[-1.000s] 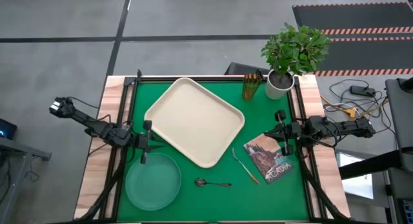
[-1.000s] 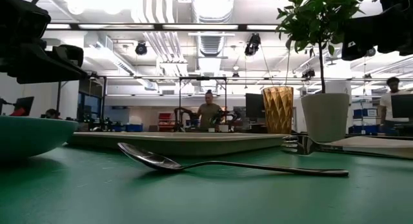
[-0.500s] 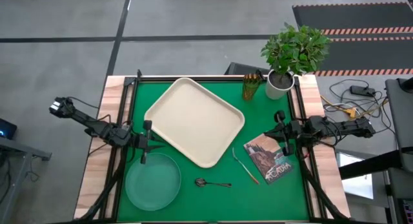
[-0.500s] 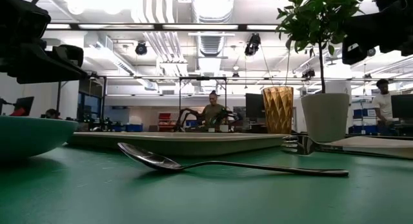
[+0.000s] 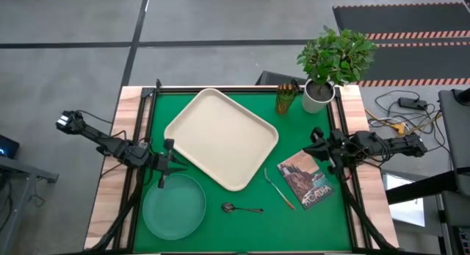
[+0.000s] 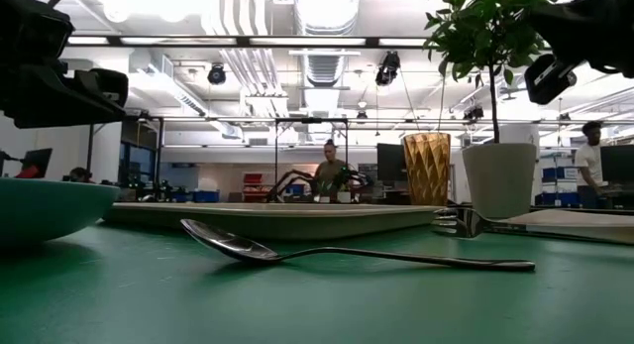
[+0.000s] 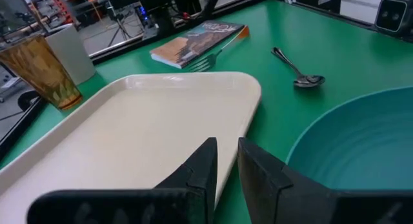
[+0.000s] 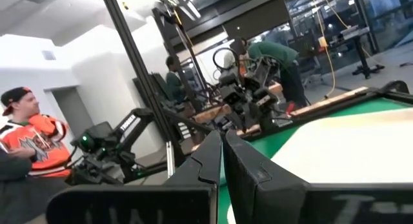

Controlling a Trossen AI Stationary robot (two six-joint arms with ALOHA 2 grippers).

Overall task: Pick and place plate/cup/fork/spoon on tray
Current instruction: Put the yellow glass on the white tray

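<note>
Both grippers — left (image 5: 163, 167) slightly open, right (image 5: 320, 153) closed — empty; approach the plate (image 5: 174, 206) unopened and you shove it.

Setting: open-plan robotics lab.
Exposed ceiling ducts (image 6: 319, 27), further robot arms (image 8: 248, 98) on benches and seated people (image 8: 29, 146) are seen beyond the table.

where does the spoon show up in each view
High view: the spoon lies on the green mat near the front edge, between the plate and the book.
Low view: the spoon lies across the foreground.
Left wrist view: the spoon lies beyond the plate.
Right wrist view: not in it.
Shared landmark: the tray, just behind the spoon.
</note>
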